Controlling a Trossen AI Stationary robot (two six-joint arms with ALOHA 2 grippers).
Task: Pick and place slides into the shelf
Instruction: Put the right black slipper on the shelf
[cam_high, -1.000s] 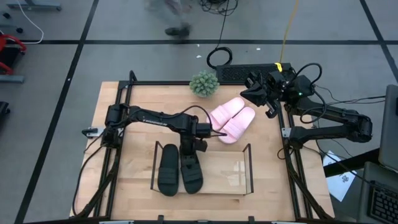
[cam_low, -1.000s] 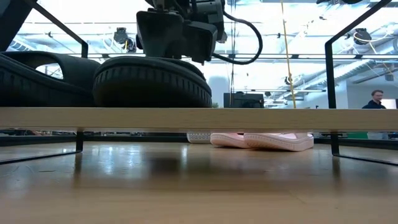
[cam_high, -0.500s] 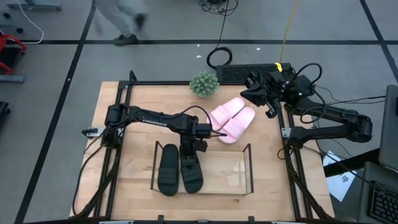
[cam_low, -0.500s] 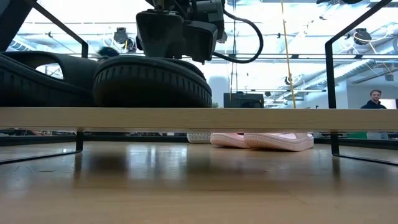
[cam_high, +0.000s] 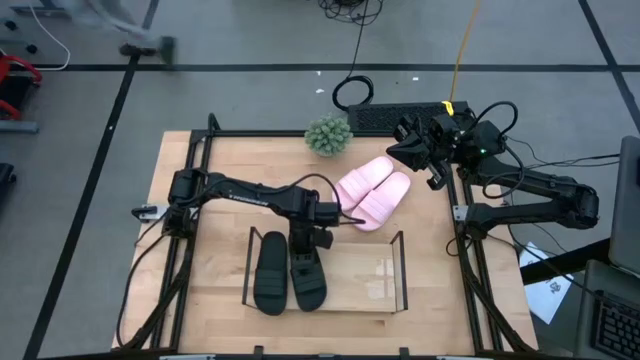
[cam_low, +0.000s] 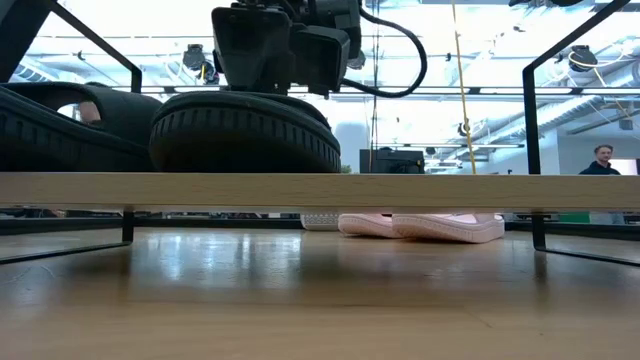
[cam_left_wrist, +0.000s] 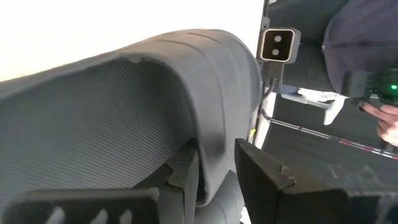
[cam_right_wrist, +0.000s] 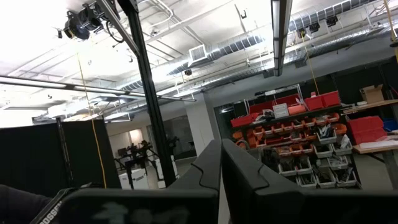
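Observation:
Two black slides lie side by side on the shelf (cam_high: 400, 270), soles down on its top panel (cam_low: 400, 188). One is on the left (cam_high: 270, 275) (cam_low: 60, 130); the other is right of it (cam_high: 308, 280) (cam_low: 245, 135). My left gripper (cam_high: 305, 243) (cam_left_wrist: 214, 180) stands over the right one's far end, part open on its strap. Two pink slides (cam_high: 372, 193) (cam_low: 420, 225) lie together on the table beyond the shelf. My right gripper (cam_high: 397, 150) (cam_right_wrist: 221, 174) is shut on nothing, raised at the table's far right. My left gripper pinches the edge of the right black slide's strap (cam_left_wrist: 214, 124) between its two fingers (cam_left_wrist: 180, 171), one on each side of the edge. It comes slanting down from the table's far side. The slide's sole rests on the shelf's top panel.
A small green plant (cam_high: 328, 133) stands at the table's far edge. A dark metal frame (cam_high: 205, 140) borders the table. Bare panel (cam_high: 365, 275) lies right of the black slides on the shelf. A person (cam_low: 603, 158) shows in the room behind.
Neither gripper nor any slide has visibly moved. A person beyond the table's far edge has walked toward the left.

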